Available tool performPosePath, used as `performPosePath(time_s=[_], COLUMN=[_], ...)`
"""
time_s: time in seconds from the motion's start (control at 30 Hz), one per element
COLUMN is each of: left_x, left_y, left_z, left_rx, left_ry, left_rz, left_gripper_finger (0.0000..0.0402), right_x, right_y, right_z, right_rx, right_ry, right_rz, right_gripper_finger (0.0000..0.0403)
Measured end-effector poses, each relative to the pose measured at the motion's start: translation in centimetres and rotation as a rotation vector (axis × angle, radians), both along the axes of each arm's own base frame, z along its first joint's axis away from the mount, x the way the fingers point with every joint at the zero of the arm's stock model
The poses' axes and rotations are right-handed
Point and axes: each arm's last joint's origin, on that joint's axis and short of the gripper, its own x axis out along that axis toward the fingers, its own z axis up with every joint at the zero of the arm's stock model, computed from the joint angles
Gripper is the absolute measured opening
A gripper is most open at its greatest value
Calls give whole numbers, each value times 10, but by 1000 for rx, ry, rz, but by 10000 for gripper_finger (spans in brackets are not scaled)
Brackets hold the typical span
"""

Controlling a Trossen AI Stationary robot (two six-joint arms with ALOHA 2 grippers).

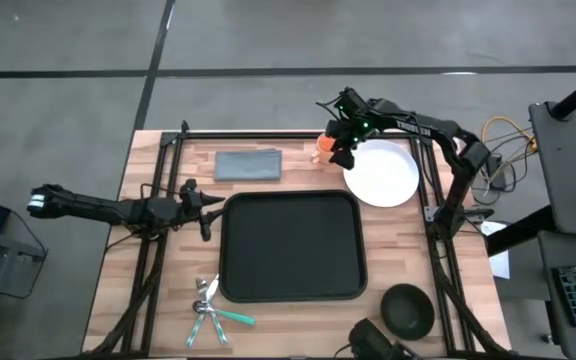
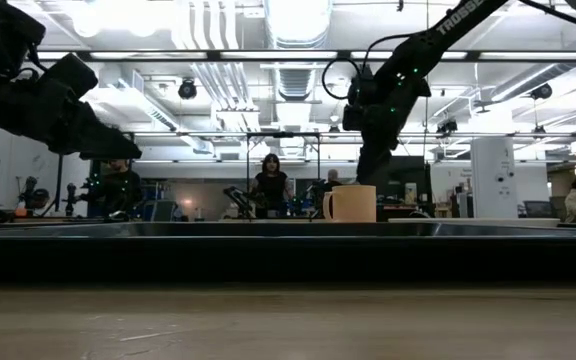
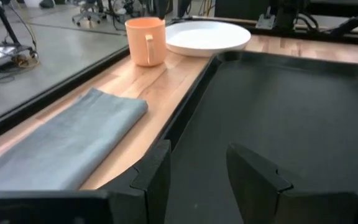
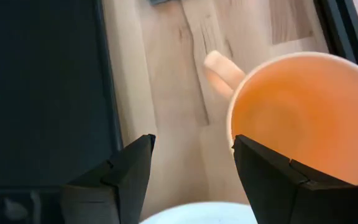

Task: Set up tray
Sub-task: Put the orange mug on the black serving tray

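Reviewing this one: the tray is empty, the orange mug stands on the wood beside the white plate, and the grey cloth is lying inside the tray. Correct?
Not quite. The grey cloth lies on the wooden table outside the tray, beyond its far rim, as the high view shows. The rest holds: the tray is empty, and the orange mug stands beside the white plate.
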Motion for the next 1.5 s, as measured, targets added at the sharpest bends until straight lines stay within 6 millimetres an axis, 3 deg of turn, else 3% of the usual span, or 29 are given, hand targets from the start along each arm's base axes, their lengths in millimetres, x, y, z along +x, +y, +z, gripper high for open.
performPosePath(time_s=[0.43,0.53,0.73,0.9,1.1,1.37,1.5], left_x=[1,1,1,1,3,18,31], left_y=[0,0,0,0,0,-2,-3], left_z=[-2,-2,-1,-1,8,70,91], left_rx=[-11,-11,-11,-11,-13,86,98], left_ry=[10,10,10,8,-48,50,133], left_rz=[4,4,4,4,2,-38,-43], left_gripper_finger=[136,136,136,136,136,136,136], right_x=[3,4,6,10,33,76,94], right_y=[-9,-9,-8,-3,30,101,127], right_z=[-24,-24,-24,-19,24,60,64], right_rx=[-101,-108,-122,-161,-210,-190,-255], right_ry=[117,117,110,124,146,1,-42], right_rz=[-18,-22,0,1,89,349,318], right_gripper_finger=[208,170,25,10,9,9,8])
